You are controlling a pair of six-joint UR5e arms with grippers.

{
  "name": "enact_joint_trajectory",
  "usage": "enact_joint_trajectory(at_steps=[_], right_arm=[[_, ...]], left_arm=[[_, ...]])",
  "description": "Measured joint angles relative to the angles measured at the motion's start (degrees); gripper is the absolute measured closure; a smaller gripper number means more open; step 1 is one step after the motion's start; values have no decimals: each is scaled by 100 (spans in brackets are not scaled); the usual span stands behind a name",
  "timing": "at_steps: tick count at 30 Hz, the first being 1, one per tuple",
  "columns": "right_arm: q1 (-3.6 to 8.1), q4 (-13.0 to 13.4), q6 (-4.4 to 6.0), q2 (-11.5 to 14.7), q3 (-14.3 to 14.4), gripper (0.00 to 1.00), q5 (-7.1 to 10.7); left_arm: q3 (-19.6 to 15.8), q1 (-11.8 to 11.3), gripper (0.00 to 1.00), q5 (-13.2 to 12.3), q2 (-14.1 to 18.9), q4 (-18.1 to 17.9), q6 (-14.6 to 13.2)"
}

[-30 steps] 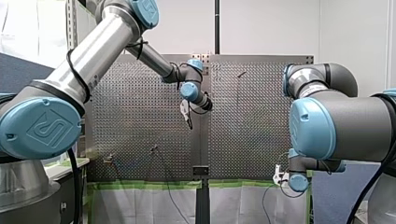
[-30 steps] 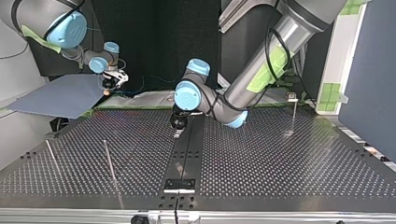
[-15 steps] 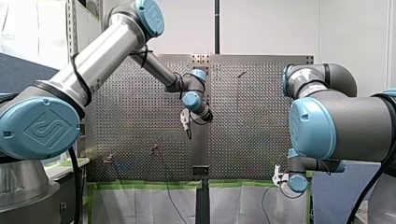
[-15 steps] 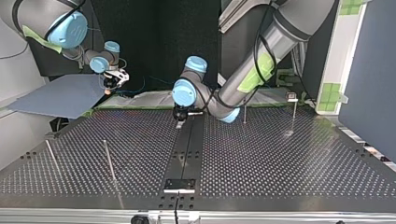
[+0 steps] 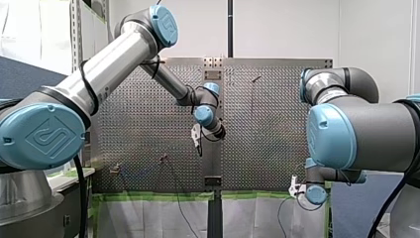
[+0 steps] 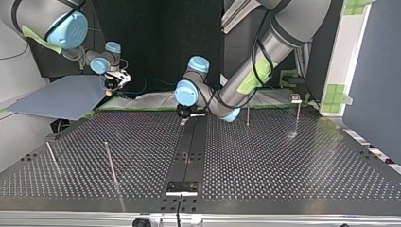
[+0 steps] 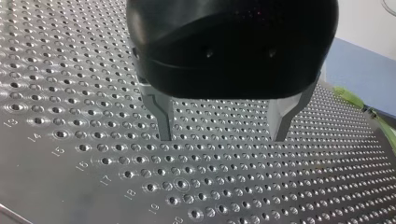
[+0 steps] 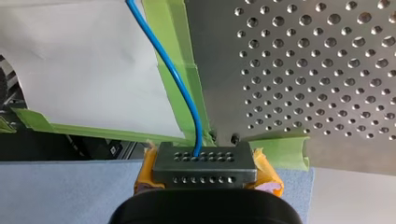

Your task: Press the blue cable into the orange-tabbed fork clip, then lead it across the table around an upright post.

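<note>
In the right wrist view my right gripper [image 8: 204, 164], with yellow pads, is shut on the blue cable [image 8: 184, 88], which runs ahead of it over green tape and white paper. That gripper [image 5: 296, 188] hangs off the table's near right corner in the front view. My left gripper [image 7: 222, 135] is open, its metal fingers [image 7: 161, 116] just above the bare perforated plate with nothing between them. It [image 5: 198, 141] hovers near the table's middle seam. A small clip [image 5: 115, 169] stands near the front view's lower left, with an upright post [image 5: 163, 159] beside it.
In the top view, thin upright posts stand at the right [image 6: 247, 116] [image 6: 298, 113] and at the left [image 6: 111, 163] [image 6: 52, 161]. A dark strip [image 6: 189, 151] runs down the table's [image 6: 283, 170] middle. A blue sheet [image 6: 61, 99] lies beyond the far left corner.
My left gripper has come down the front view near the middle seam, toward the plate. My right arm has stayed put with the cable.
</note>
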State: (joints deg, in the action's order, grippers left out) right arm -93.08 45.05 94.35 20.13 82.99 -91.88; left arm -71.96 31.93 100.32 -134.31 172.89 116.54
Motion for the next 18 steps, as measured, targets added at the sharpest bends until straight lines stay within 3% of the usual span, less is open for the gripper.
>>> enact_joint_trajectory(at_steps=[6, 12, 18], right_arm=[[176, -256, -181, 257, 255, 100, 253], [204, -483, -211, 472, 524, 100, 370], [206, -519, -213, 503, 789, 100, 380]], left_arm=[[0, 0, 1, 0, -2, 0, 0], [0, 0, 1, 0, -2, 0, 0], [0, 0, 1, 0, -2, 0, 0]])
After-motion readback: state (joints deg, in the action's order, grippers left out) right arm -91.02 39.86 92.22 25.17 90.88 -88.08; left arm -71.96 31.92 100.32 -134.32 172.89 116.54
